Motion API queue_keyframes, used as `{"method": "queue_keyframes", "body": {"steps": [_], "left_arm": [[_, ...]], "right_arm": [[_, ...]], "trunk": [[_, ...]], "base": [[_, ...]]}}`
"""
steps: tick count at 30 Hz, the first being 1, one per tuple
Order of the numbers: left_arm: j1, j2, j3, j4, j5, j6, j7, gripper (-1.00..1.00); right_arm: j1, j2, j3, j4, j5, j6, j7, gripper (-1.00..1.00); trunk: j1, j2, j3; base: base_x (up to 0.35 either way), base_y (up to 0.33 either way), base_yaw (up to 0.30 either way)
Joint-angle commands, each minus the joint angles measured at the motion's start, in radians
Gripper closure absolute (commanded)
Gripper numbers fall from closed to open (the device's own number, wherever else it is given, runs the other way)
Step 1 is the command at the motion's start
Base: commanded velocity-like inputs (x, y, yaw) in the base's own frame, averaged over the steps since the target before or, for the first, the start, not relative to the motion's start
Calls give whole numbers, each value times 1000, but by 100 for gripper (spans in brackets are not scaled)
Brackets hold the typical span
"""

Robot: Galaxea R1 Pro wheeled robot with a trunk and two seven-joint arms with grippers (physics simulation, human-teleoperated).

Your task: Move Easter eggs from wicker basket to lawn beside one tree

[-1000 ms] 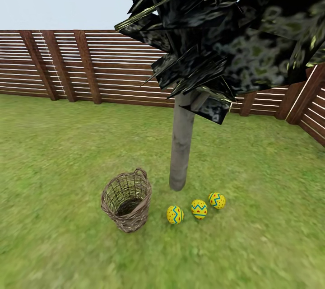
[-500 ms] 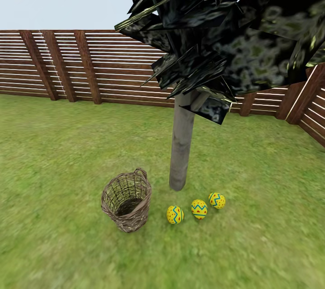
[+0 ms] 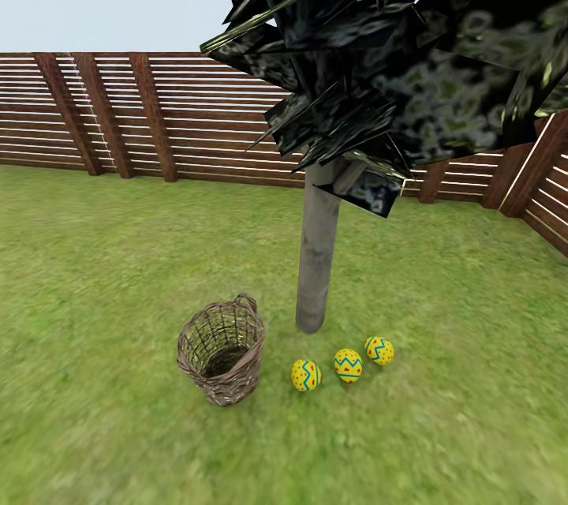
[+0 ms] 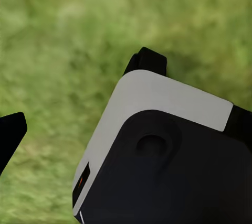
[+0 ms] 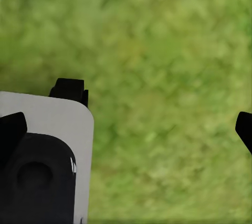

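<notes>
Three yellow Easter eggs with blue zigzags lie in a row on the lawn (image 3: pixel 102 268): one (image 3: pixel 305 375) nearest the basket, one (image 3: pixel 348 365) in the middle, one (image 3: pixel 379 350) farthest right. All three rest just in front of the tree's pale trunk (image 3: pixel 317 252). The wicker basket (image 3: pixel 222 351) stands upright to the left of the trunk, and its inside looks empty. My right gripper (image 5: pixel 126 135) hangs open over bare grass. One fingertip (image 4: pixel 10 135) of my left gripper sits at the picture's edge, spread wide over grass.
A brown slatted fence (image 3: pixel 118 114) closes the garden at the back and right. Dark jagged foliage (image 3: pixel 394 55) hangs over the trunk. My white and black base (image 4: pixel 168 156) lies beneath both arms. Open grass stretches left and in front.
</notes>
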Motion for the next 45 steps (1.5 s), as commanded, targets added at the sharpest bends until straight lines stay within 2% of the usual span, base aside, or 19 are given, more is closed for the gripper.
{"method": "queue_keyframes", "body": {"steps": [1,45], "left_arm": [[0,1,-6,-1,6,3,-2,-100],[0,1,-6,-1,6,3,-2,-100]], "right_arm": [[-1,-1,-7,4,5,-5,-1,-100],[-1,-1,-8,4,5,-5,-1,-100]], "trunk": [[0,0,-1],[0,0,-1]], "base": [[0,0,0],[0,0,0]]}}
